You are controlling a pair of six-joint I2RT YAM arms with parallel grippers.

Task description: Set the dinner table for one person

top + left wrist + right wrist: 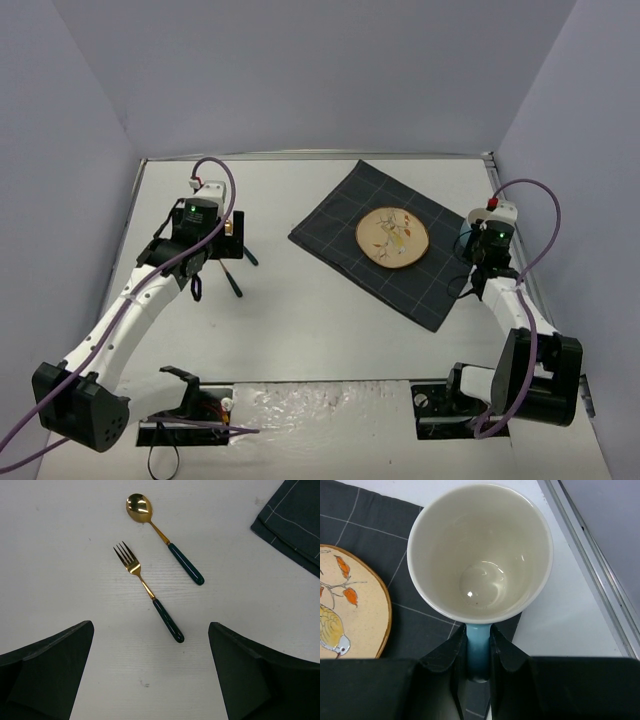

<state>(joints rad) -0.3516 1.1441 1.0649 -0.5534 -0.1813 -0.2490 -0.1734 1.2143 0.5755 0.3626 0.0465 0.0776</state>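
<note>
Two things to mind: with my right hand (479, 650) clenched on the mug's (480, 555) blue handle (478, 665), I reckoned it wanted seating level on the cloth (330, 225) corner beside the plate (392, 238), while my left hand (151, 625) hung released over the fork (150, 597) and spoon (165, 540) on the white table (300, 330) spreading under both arms to grey walls (320, 70).

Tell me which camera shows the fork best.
The left wrist view. The fork lies whole on the table, gold tines and dark green handle sharp, beside the spoon. The top view shows only thin dark handles by the left arm, too small to tell apart. The right wrist view does not show it.
</note>
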